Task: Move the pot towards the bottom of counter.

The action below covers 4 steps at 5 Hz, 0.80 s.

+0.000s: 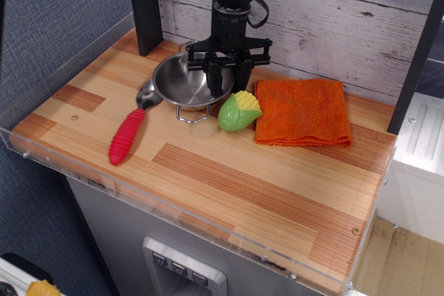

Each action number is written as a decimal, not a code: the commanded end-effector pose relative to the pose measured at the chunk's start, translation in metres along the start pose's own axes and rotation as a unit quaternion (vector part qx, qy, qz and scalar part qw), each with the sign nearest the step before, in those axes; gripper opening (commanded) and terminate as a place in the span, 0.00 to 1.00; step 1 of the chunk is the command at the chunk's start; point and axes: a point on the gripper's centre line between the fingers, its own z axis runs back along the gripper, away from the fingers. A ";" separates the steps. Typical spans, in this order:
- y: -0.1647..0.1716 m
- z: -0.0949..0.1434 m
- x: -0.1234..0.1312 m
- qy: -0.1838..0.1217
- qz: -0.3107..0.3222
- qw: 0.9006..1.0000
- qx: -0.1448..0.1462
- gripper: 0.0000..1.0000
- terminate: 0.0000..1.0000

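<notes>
The shiny steel pot (182,86) is at the back of the wooden counter (263,185), with one wire loop handle pointing toward the front. It looks tilted, with its right side raised a little off the wood. My gripper (223,86) has come down from above, and its black fingers (214,77) are closed on the pot's right rim. The far handle is visible to the left of the gripper.
A red-handled metal spoon (127,135) lies just left of the pot, its bowl close under the pot's rim. A toy corn (239,110) lies right by the pot's right side, with an orange cloth (302,112) beyond it. A dark post (144,5) stands at the back left. Clear acrylic edges the counter.
</notes>
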 end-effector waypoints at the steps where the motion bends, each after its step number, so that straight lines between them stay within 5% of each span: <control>1: 0.003 0.012 -0.001 -0.013 0.001 1.000 -0.010 0.00 0.00; 4: 0.014 0.078 0.006 -0.042 0.055 0.994 -0.081 0.00 0.00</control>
